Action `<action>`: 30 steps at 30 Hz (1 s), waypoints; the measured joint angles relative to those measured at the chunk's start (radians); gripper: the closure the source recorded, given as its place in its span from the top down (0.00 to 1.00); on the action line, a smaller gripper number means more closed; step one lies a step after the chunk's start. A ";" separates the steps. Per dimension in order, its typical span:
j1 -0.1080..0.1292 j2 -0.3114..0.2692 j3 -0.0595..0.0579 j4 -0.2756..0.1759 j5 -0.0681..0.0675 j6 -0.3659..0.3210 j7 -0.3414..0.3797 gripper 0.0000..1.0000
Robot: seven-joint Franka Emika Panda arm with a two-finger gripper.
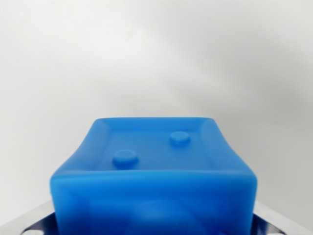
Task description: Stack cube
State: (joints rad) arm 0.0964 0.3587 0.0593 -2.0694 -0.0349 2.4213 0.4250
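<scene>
Wrist view only. The glossy blue plastic cube (154, 169) fills the lower middle of my picture, very close to the lens and partly soft in focus. The face turned up toward me has a raised rim and a recessed panel with two small round studs, one nearer the wrist view's left and lower, one nearer the wrist view's right and higher. The near face runs off the bottom edge, with a faint rounded bulge in it I can't resolve.

Shiny metal pieces with small holes, the silver gripper parts (34, 223), show at both bottom corners, just beside the cube's lower edges. I see no fingertips; the cube covers where they would be. So I can't tell how wide the hand stands or whether it has hold of the cube. The cube sits between those metal pieces, but contact isn't readable from here.

Everything behind is a plain pale grey-white surface (156, 54), blurred, with a soft darker band across the upper right. I see no other object around the cube. The cube itself blocks my view of anything below it.
</scene>
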 joint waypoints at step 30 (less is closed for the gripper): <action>-0.013 -0.115 -0.041 -0.180 0.024 0.068 0.125 0.00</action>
State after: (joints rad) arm 0.0830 0.2441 0.0182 -2.2496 -0.0112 2.4894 0.5498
